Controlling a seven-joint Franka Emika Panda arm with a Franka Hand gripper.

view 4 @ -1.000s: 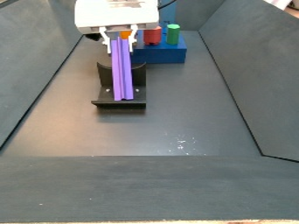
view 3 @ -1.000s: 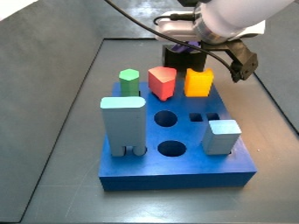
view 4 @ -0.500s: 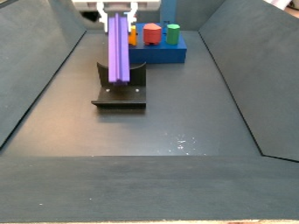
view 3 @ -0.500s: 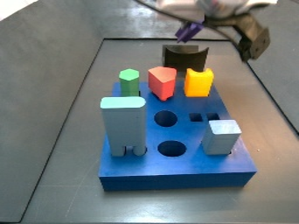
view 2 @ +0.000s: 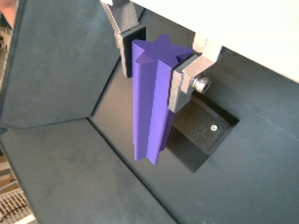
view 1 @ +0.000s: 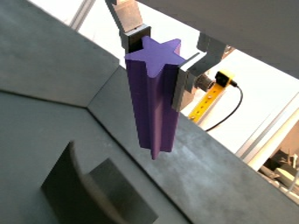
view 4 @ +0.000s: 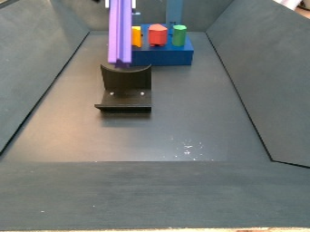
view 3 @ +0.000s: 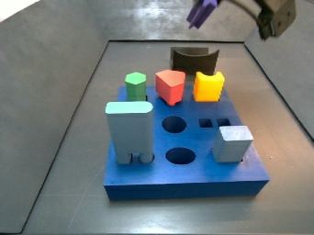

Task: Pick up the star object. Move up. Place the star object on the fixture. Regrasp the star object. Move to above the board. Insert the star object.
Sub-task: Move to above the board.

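The star object [view 4: 122,32] has risen clear of the fixture [view 4: 126,88] since a second ago, hanging at a slant above it. The pincer [view 1: 160,54] clamps its top end between silver fingers [view 2: 184,80]. The blue board [view 3: 185,151] sits beyond.

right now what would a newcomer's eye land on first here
The long purple star object stands out, hanging tilted in the air, clamped near its top in the claw above the dark fixture. Next comes the blue board on the floor in a side view, bearing green, red, yellow, teal and white pegs.
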